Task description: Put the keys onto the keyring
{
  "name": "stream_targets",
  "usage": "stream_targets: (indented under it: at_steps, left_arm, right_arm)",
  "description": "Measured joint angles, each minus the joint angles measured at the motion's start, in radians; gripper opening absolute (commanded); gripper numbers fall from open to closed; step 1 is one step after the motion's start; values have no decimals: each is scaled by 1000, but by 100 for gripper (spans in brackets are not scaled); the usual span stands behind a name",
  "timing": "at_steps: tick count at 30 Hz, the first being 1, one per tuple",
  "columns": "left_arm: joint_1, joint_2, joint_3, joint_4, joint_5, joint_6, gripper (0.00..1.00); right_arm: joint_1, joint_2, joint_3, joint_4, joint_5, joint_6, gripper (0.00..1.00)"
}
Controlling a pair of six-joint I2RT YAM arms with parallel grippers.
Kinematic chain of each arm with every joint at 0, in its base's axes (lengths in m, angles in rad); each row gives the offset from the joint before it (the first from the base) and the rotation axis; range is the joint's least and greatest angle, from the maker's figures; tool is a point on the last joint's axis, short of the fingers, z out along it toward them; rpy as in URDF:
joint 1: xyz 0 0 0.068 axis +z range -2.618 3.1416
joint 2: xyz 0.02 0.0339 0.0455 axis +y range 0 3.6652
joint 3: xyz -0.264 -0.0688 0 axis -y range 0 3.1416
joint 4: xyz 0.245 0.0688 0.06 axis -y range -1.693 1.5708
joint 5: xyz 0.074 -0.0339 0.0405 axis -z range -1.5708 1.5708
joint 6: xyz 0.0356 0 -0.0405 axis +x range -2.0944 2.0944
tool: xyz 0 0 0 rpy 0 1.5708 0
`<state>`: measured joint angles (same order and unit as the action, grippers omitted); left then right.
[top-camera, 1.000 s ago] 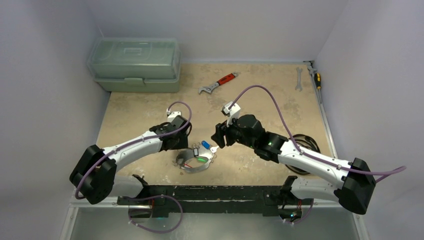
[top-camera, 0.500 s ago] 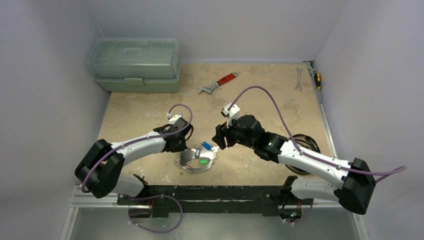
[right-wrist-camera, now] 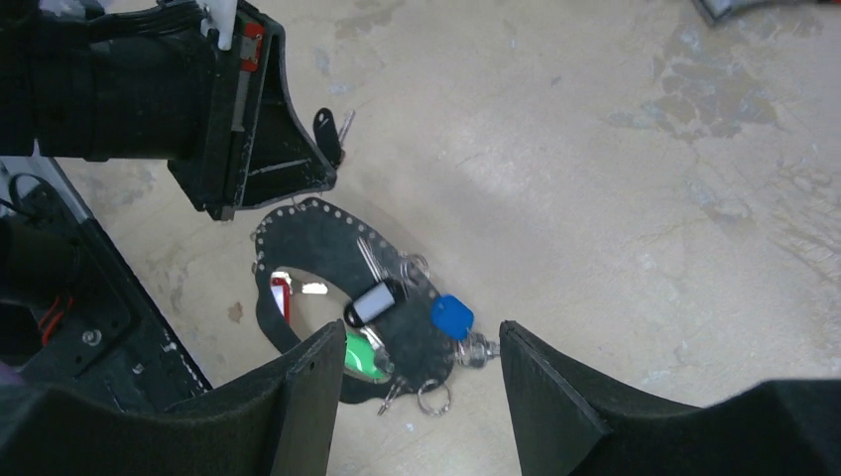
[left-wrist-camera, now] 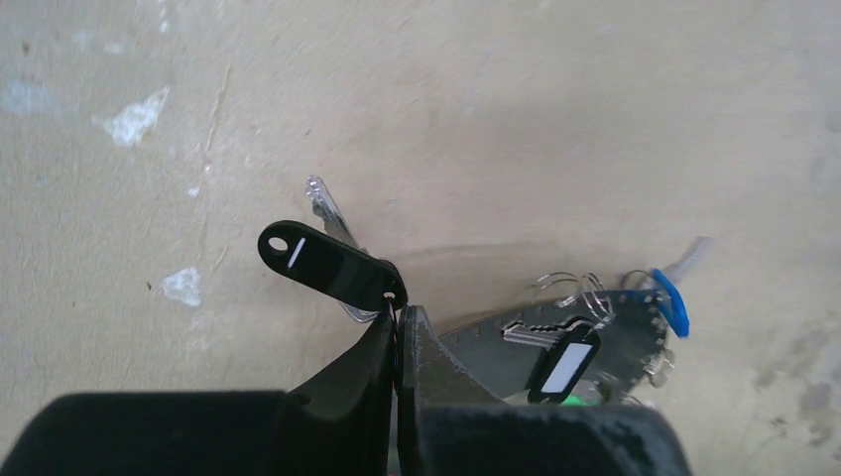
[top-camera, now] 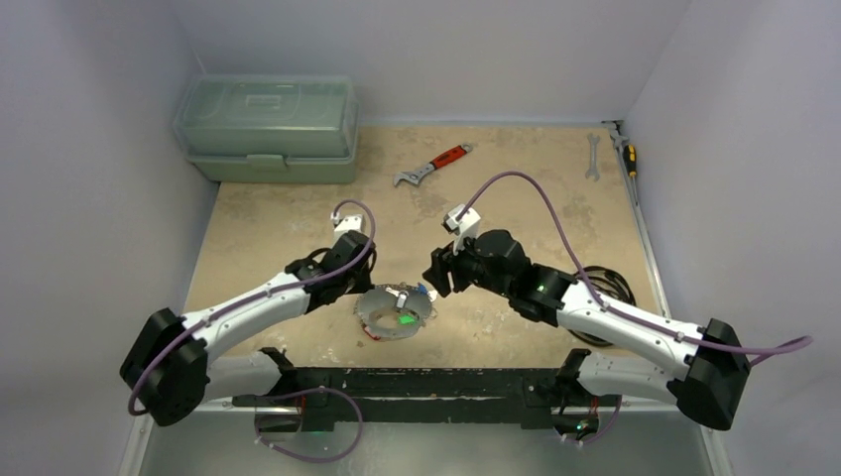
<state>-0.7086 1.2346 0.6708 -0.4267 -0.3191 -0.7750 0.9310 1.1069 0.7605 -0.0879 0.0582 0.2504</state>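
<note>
Soft, even light falls from overhead: the desk [top-camera: 516,188] reads bright, and the arms throw only faint, blurred shadows. The top view is sharp, though small things lack detail. At the left wrist the black-tagged key [left-wrist-camera: 322,266] casts a pale shadow rightward, and the left gripper [left-wrist-camera: 399,322] is underexposed. At the right wrist the keyring [right-wrist-camera: 317,238] looks near-black with one white glint, and the right gripper [right-wrist-camera: 419,342] is out of focus.

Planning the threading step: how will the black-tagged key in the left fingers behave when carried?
It will probably swing: the left gripper pinches the black-tagged key at one end, tag and blade sticking out free. It looks very light, tiny beside the keyring. Its thin metal may twist in the fingers.
</note>
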Motion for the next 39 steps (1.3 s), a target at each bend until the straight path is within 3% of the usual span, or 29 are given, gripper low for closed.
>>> stream_targets:
  at_steps: [10,15,18,28,36,39]
  left_arm:
    - [-21,-238,-2,184,129,276,0]
    - [-21,-328,10,249,288,406,0]
    - [-21,-340,48,256,404,484,0]
    - [-21,-313,260,186,758,712,0]
    - [-21,-289,307,158,813,781,0]
    - [-21,-274,297,170,810,787,0]
  right_arm:
    - [0,-230,-78,143,-32,-32,63]
    - [0,-356,-81,191,-130,-93,66]
    - [0,-421,-86,220,-208,-135,74]
    - [1,-392,-55,226,-284,-195,76]
    - [3,-220,99,143,-97,120,74]
    - [3,-203,119,98,-50,274,69]
